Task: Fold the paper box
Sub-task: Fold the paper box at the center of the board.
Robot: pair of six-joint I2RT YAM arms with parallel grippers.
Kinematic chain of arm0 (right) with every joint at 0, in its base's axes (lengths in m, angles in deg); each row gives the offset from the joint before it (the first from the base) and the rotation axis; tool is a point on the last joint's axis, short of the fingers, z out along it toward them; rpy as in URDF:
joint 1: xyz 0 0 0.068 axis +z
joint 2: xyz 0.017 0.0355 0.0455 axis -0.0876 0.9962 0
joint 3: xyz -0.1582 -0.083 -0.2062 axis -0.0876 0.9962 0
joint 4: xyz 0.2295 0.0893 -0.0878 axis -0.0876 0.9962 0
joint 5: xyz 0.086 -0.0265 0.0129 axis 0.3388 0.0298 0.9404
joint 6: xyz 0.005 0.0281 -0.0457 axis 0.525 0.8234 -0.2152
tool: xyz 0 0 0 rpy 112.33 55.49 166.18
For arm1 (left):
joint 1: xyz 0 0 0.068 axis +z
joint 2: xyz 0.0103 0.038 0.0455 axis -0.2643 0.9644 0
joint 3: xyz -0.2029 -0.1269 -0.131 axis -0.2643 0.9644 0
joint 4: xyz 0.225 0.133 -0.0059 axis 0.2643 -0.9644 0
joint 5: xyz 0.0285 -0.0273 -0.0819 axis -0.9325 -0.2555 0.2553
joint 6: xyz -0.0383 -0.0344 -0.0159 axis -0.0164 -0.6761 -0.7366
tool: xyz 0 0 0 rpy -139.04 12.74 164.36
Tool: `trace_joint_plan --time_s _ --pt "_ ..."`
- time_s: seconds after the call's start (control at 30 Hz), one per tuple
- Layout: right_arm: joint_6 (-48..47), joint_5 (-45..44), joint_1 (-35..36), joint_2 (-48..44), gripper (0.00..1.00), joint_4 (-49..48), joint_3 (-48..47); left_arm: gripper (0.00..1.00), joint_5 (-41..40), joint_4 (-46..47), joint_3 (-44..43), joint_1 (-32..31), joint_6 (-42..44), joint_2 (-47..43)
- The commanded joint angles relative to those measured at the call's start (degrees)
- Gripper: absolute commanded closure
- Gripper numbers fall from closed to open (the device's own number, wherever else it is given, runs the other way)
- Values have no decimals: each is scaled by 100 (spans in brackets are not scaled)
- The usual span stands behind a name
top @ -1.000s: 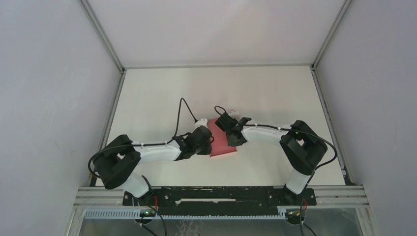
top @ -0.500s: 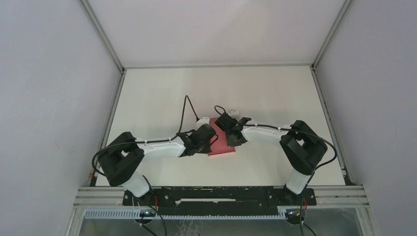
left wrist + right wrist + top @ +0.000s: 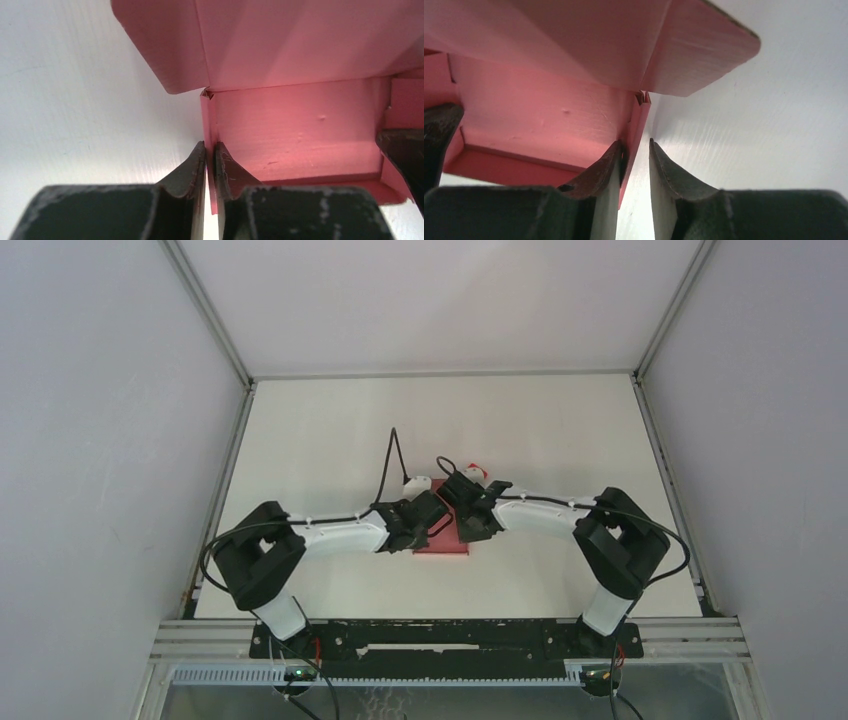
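The paper box (image 3: 440,543) sits on the bench (image 3: 330,440) near its middle, between the two arms, partly hidden under their wrists. It is half formed: its floor lies flat, the low side walls stand up, and a large panel with rounded end flaps leans over the far side.

The step in hand looks like setting up the two short side walls. The left tool (image 3: 210,146) is clamped on the left side wall (image 3: 209,117), the thin card pinched upright between its fingers. The right tool (image 3: 635,145) straddles the right side wall (image 3: 638,120) with its fingers apart: the inner finger (image 3: 604,165) touches the card from inside, while the outer one stands clear, with bare bench showing in the gap.

The next move probably has to bring the rounded flaps (image 3: 704,55) down inside the walls, or close the big panel over them. That calls for one tool to hold the box steady while the other works a flap. The card is thin, so a hard push could buckle a wall or slide the box across the smooth bench.

No brand, label or writing shows on the card, the tools or the bench.
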Motion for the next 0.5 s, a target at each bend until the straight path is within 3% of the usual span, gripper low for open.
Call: trace_joint_plan --time_s 0.0,0.47 --pt "-81 158 -122 -544 66 86 49 92 -371 -960 -40 -10 291 295" --pt "-167 669 -536 -1358 59 -272 461 92 -1104 -1588 -390 -60 168 457"
